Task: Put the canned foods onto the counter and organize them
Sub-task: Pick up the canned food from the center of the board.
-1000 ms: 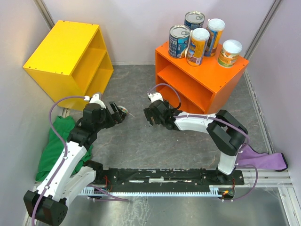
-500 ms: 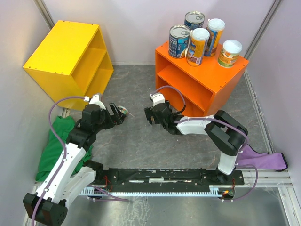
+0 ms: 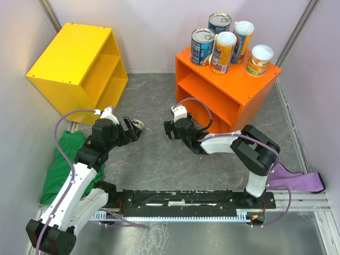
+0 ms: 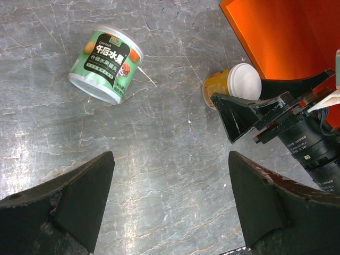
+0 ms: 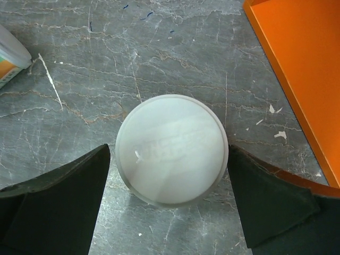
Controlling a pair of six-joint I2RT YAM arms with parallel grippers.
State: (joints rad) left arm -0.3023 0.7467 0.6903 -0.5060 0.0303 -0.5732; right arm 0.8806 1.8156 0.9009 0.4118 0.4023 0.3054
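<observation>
- The counter [image 3: 241, 81] stands at 1 o'clock from the right gripper in the top view. Five cans [image 3: 223, 52] already stand on its flat top, with bare room left at the front edge.
- Your right gripper [image 5: 169, 159] is the arm nearer the counter. Its fingers are spread wide and point down at a slant, one at 9 and one at 3 o'clock of the lid below, and they pinch nothing.
- Your left gripper [image 4: 170, 159] is also spread wide and empty, hanging over bare floor.
- The upright can [image 5: 171, 149] stands on the floor, its long axis vertical. Its white lid is centred between the right fingers, so the coming move looks like a plain drop and close.
- The green-labelled can [image 4: 106, 65] lies on its side at 11 o'clock from the left gripper. Its axis runs roughly 1 to 7 o'clock.
- Compared with a second ago, the right gripper has edged a little toward the counter, while the left arm has hardly moved.
</observation>
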